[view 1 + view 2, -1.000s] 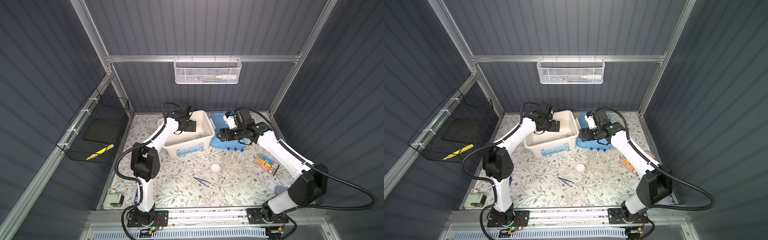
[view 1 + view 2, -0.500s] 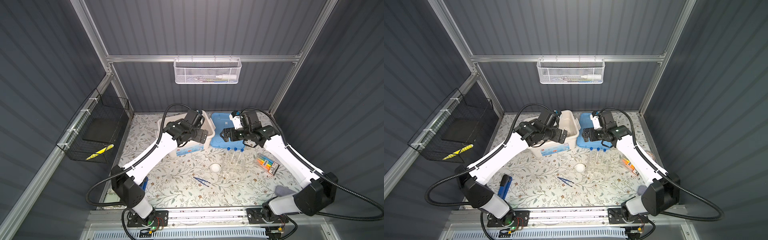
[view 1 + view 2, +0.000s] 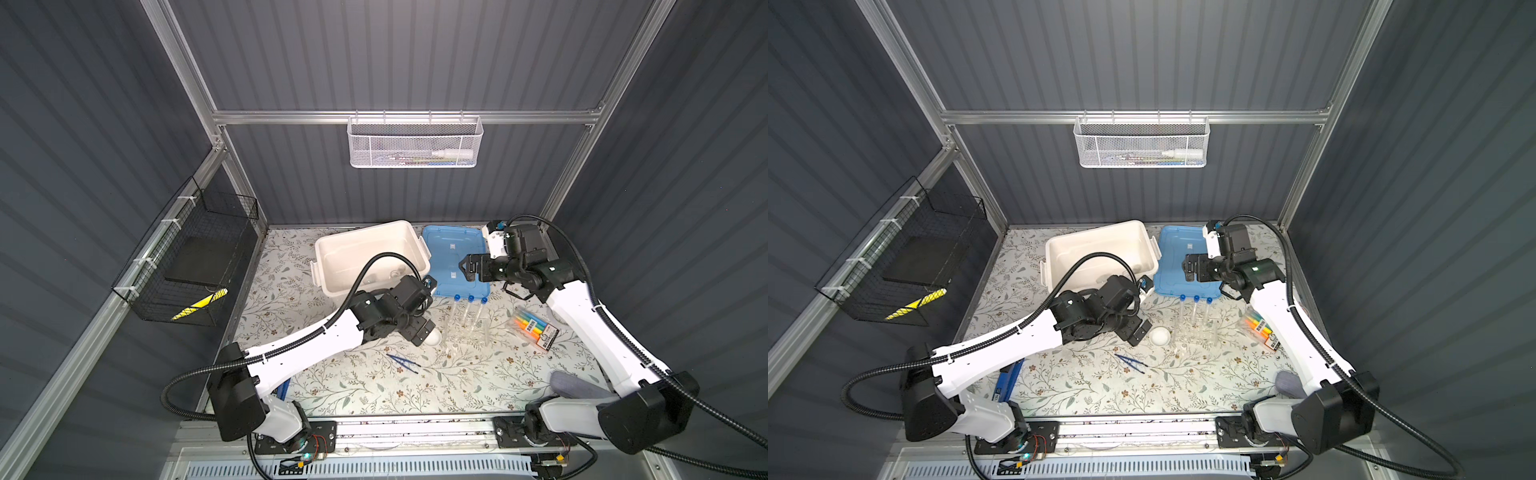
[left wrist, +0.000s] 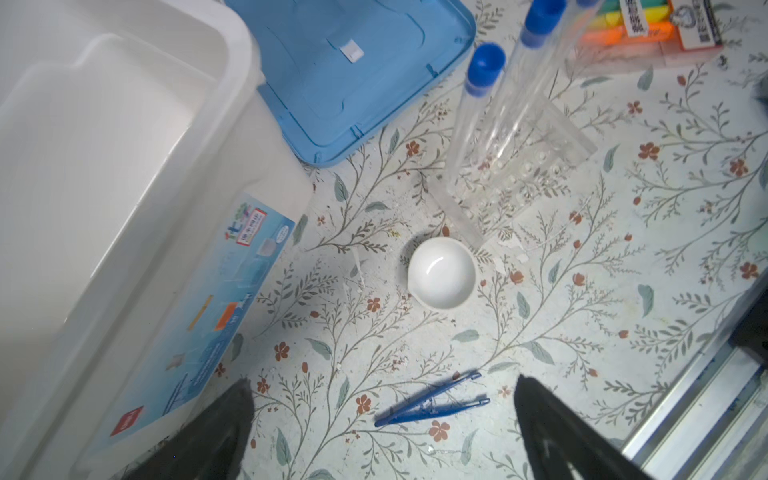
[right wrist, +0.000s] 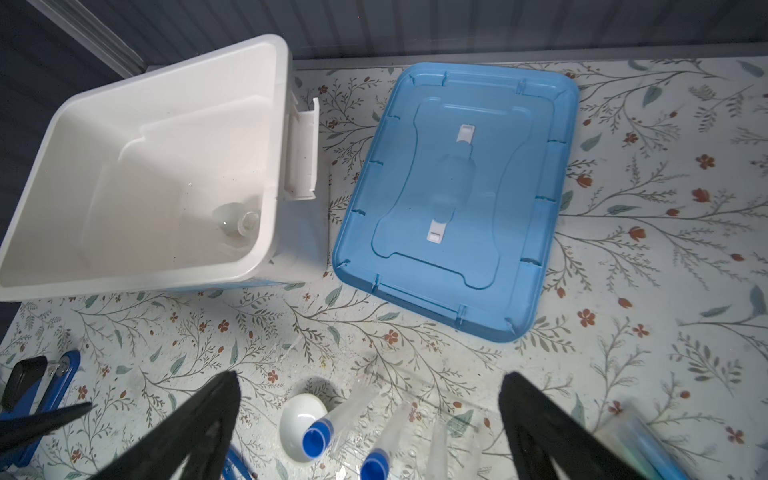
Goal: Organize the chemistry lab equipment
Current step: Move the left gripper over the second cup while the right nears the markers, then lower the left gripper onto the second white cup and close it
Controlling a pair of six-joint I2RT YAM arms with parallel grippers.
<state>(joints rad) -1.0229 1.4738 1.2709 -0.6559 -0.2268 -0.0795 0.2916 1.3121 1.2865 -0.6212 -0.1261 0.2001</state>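
On the floral-print tabletop [image 3: 353, 390], contents as follows:

- Big white plastic bin [image 3: 365, 249], open, at the rear left. A small clear glass flask [image 5: 237, 218] lies on its side in a bottom corner.
- Flat blue plastic lid [image 3: 453, 257], lying on the table just beside the bin.
- Clear plastic rack [image 4: 519, 178], in front of the lid. It holds three slim clear blue-capped test tubes [image 3: 471, 309], all standing in a row.
- Small round white dish [image 4: 441, 273], empty, just beside one corner of the rack.
- Blue plastic tweezers [image 4: 432, 405], flat on the table. They are nearer the front edge than the dish and apart from it.
- Pack of coloured highlighters [image 3: 534, 328], on the far side of the rack from the dish.
- Left gripper [image 4: 382, 380]: jaws spread wide, nothing between them. It is above the table, close beside the dish in both top views.
- Right gripper [image 5: 370, 380]: jaws spread wide and empty. It hangs over the near part of the lid, above the tube caps.
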